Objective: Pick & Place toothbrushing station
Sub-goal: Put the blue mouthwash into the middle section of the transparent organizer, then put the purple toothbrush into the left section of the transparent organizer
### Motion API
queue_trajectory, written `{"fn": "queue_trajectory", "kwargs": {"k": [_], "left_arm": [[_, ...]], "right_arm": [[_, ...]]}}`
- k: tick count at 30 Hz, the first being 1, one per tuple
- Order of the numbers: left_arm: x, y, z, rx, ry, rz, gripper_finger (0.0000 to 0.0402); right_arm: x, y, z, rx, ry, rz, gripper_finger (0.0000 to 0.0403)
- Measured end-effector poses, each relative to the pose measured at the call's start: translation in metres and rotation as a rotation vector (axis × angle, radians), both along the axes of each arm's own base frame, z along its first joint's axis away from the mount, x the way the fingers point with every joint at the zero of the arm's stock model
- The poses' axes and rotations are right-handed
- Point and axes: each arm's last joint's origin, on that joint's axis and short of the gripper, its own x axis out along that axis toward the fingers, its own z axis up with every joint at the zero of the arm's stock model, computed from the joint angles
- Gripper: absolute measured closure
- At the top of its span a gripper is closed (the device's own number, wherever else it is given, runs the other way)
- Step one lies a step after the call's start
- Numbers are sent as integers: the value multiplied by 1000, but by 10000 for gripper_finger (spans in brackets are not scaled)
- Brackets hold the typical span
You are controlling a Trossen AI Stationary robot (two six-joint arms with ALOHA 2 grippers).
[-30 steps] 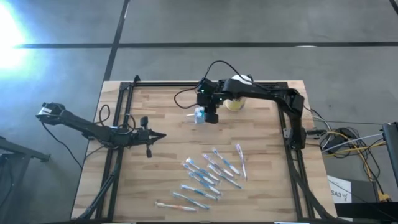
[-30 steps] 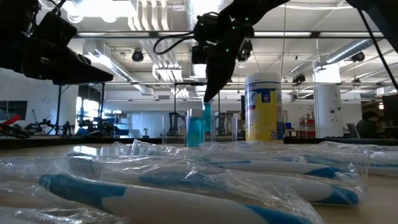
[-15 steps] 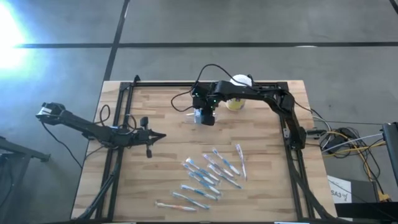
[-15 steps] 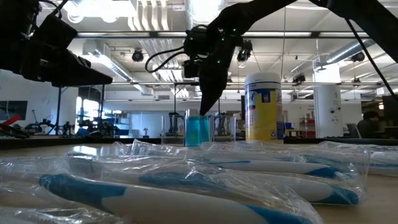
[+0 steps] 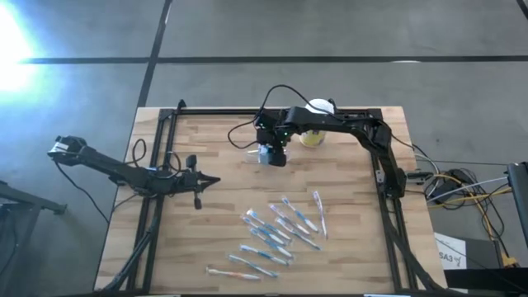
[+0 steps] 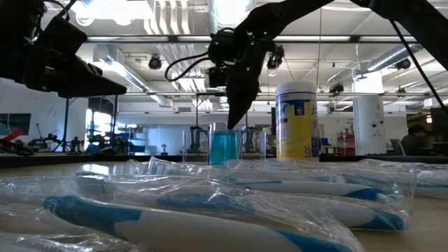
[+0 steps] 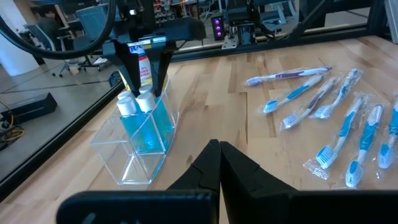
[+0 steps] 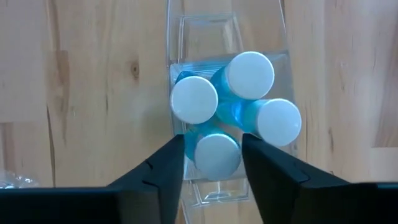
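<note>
Right hand (image 8: 211,163): fingers spread, straddling one bottle's cap over the clear holder (image 8: 227,37) on the bench (image 5: 223,198); its wrist view alone shows four white-capped blue bottles (image 8: 249,74) inside. Left hand (image 5: 213,181): pressed together, well apart. Holder indistinct from above.

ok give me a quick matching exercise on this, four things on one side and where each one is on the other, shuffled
Things
1. clear holder
2. white canister
3. wrapped toothbrushes
4. left gripper

Places
A. hovering shut at the table's left side
B. scattered over the table's near half
C. directly under the right gripper
D. far edge, beside the right arm

Pairs: 1-C, 2-D, 3-B, 4-A
</note>
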Motion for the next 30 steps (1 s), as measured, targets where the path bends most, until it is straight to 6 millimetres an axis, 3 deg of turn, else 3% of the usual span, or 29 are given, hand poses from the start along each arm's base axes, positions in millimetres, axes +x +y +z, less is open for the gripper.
{"fn": "queue_trajectory", "kwargs": {"k": [8,17,24,30], "left_arm": [[0,0,0,-2,-1,0,396],[0,0,0,-3,2,0,396],[0,0,-1,-27,3,5,396],[-2,0,7,-79,-60,8,396]], "right_arm": [[-3,1,7,1,3,-16,182],[-15,6,50,-5,-96,16,164],[-40,22,87,92,-334,166,190],[-74,35,97,63,-518,204,243]]}}
